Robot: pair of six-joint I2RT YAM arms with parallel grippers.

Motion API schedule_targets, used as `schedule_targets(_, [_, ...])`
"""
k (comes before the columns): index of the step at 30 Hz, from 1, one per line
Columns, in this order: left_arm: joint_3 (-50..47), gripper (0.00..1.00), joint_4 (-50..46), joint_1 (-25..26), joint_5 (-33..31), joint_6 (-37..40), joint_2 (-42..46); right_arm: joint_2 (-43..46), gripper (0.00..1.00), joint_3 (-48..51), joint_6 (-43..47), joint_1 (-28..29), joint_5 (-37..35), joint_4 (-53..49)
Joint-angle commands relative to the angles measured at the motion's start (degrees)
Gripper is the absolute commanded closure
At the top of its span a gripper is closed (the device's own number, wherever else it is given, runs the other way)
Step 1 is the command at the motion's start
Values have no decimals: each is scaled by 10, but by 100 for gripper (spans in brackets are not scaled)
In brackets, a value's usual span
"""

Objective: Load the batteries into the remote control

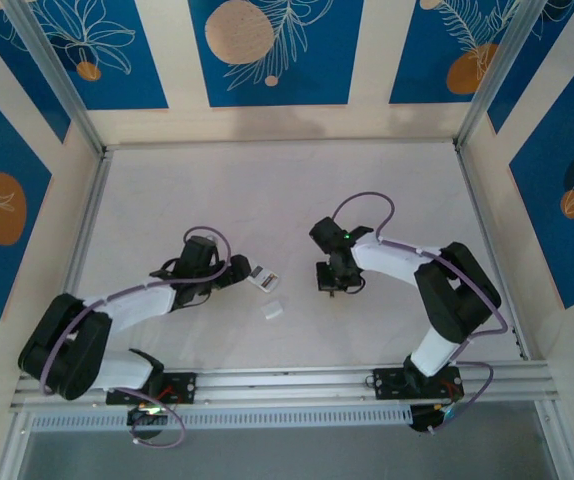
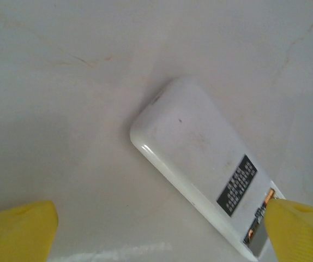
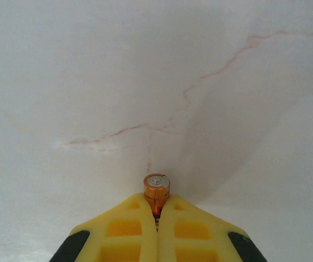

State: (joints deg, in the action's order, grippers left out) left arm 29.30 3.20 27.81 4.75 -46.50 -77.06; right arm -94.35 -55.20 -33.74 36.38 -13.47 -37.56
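The white remote control (image 2: 194, 147) lies back-up on the table with a black label and an open compartment at its near end. An orange-ended battery (image 2: 268, 198) lies in that compartment. My left gripper (image 2: 162, 240) is open; one yellow finger (image 2: 301, 229) overlaps the compartment end and the other is off to the left. From above, the remote control (image 1: 262, 277) sits just right of the left gripper (image 1: 239, 272). My right gripper (image 3: 157, 210) is shut on the second battery (image 3: 156, 189), whose gold-orange end pokes out past the tips. The right gripper (image 1: 335, 282) hangs right of the remote.
A small loose white squarish piece (image 1: 274, 311) lies on the table just in front of the remote. The white table (image 1: 297, 190) is walled by blue-patterned panels, with metal rails along the near edge (image 1: 287, 380).
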Motion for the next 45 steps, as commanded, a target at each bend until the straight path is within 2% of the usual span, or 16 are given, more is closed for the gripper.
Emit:
schedule_targets(1, [14, 1, 63, -8, 51, -25, -36, 30, 100, 6, -11, 3, 17, 9])
schedule_targets(7, [46, 2, 139, -7, 94, -60, -117, 57, 100, 13, -20, 1, 30, 19])
schedule_targets(14, [76, 4, 205, 12, 122, -92, -169, 90, 100, 34, -29, -10, 37, 27])
schedule_targets(21, [85, 7, 146, 29, 66, -91, -142, 110, 100, 55, -32, -22, 46, 37])
schedule_targets(27, [98, 7, 31, 39, -4, -73, -71, 115, 100, 66, -35, -23, 53, 50])
schedule_targets(38, [121, 7, 42, 51, 3, -88, -112, 118, 100, 77, -41, -20, 60, 63])
schedule_targets(45, [109, 9, -10, 56, -60, -99, -73, 126, 100, 89, -46, -20, 62, 68])
